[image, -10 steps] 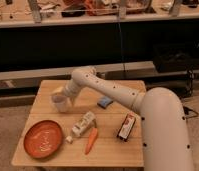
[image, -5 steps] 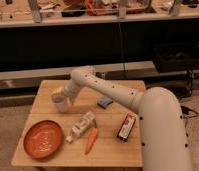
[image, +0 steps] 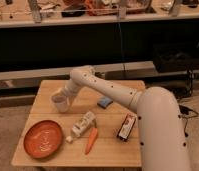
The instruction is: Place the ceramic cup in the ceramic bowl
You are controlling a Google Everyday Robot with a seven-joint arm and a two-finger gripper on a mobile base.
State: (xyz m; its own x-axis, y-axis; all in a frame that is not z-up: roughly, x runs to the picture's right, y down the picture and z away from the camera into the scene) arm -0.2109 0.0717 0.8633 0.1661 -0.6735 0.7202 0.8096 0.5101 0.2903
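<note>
The pale white ceramic cup (image: 58,104) stands upright on the left part of the wooden table (image: 113,152), toward the back. My gripper (image: 63,96) is right at the cup, coming down on it from above and from the right, and it hides part of the rim. The ceramic bowl (image: 43,138), a wide shallow orange-red dish with faint white marks inside, sits at the table's front left corner. It lies in front of the cup and slightly to the left, with nothing in it.
A white bottle-shaped carton (image: 83,125) lies on its side mid-table, with an orange carrot (image: 91,140) just in front of it. A small blue object (image: 104,102) and a dark packet (image: 126,126) lie to the right. My white arm (image: 158,125) covers the table's right side.
The arm and gripper have stayed at the cup with hardly any shift. The cup, the bowl and the other things have not moved.
</note>
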